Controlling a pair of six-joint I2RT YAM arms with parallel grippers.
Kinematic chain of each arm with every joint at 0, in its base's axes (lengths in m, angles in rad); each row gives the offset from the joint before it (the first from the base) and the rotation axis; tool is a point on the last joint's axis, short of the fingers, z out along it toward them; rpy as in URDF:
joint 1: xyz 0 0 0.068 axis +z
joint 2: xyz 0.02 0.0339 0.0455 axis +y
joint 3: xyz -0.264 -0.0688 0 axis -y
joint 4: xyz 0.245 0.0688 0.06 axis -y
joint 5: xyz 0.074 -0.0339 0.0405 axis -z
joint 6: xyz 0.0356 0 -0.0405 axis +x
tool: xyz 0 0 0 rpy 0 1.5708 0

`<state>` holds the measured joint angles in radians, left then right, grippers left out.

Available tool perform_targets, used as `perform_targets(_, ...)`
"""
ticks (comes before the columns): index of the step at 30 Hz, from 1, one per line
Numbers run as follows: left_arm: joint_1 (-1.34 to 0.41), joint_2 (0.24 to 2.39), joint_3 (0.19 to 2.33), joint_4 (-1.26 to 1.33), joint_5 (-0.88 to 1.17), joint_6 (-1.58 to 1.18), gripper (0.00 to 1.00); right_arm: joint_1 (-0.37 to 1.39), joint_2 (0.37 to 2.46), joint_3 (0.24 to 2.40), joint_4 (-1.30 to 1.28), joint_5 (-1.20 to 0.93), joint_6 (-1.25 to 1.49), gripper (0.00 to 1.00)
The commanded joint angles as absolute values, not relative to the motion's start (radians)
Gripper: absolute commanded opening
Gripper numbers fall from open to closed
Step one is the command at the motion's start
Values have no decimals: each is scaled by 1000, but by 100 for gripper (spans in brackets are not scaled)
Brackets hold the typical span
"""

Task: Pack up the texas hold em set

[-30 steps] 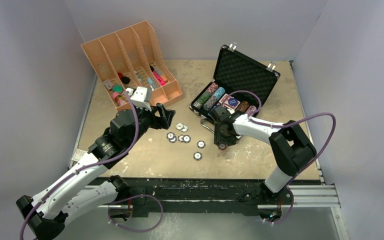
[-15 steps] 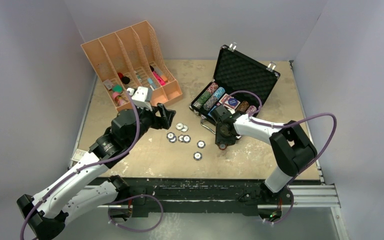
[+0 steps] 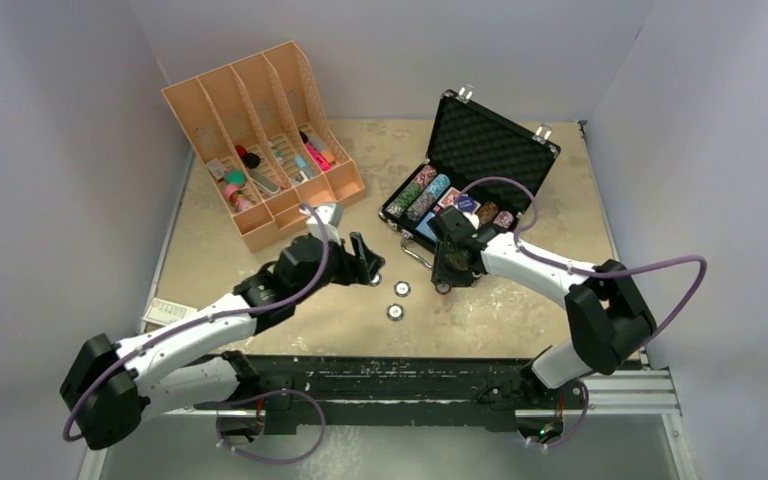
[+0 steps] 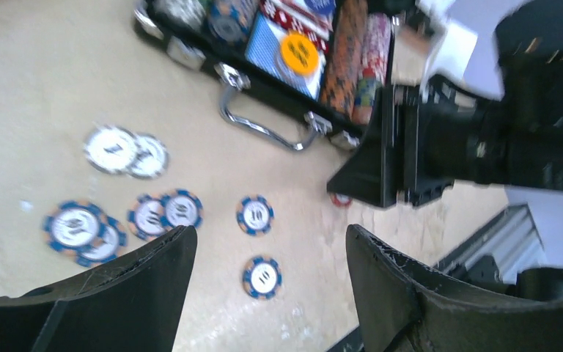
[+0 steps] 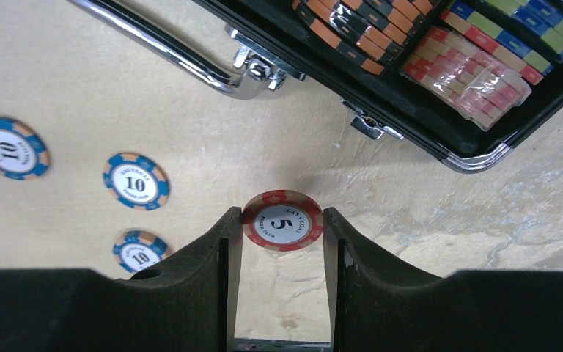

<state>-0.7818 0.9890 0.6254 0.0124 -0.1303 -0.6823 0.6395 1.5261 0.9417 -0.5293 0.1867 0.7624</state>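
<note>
While right fingers [image 5: 198, 286] pinch red chip [image 5: 282, 220] near briefcase [image 5: 476, 158] rim | left fingers [image 4: 139, 279] spread empty over blue chips [image 4: 255, 215]

My left gripper [image 4: 267, 238] swung nearer the briefcase [image 3: 490, 150], over the loose chips [image 4: 182, 209]; my right gripper [image 5: 282, 216] closed on the red chip [image 5: 282, 221].

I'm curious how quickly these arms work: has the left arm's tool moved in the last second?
Yes. The left tool has swung right and nearer the front edge, away from the orange organiser, and now hangs over the loose chips.
</note>
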Motion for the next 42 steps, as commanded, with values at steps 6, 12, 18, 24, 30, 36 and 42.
perform_targets(6,-916,1230,538,486,-94,-838,72,635,1439,942,-460,108,820,41)
perform_targets(12,-931,1394,511,739,-59,-933,66,633,1402,940,-377,20,880,40)
perform_targets(18,-932,1478,481,891,-111,-999,56,620,1377,938,-308,-62,915,40)
perform_targets(24,-933,1519,492,938,-126,-1014,41,594,1362,951,-305,-110,892,40)
perform_targets(30,-933,1536,519,928,-155,-1003,25,586,1351,953,-303,-148,886,40)
perform_targets(36,-933,1562,543,937,-147,-992,12,583,1343,941,-282,-179,896,40)
perform_targets(42,-931,1539,556,926,-126,-951,0,564,1340,945,-274,-180,842,49)
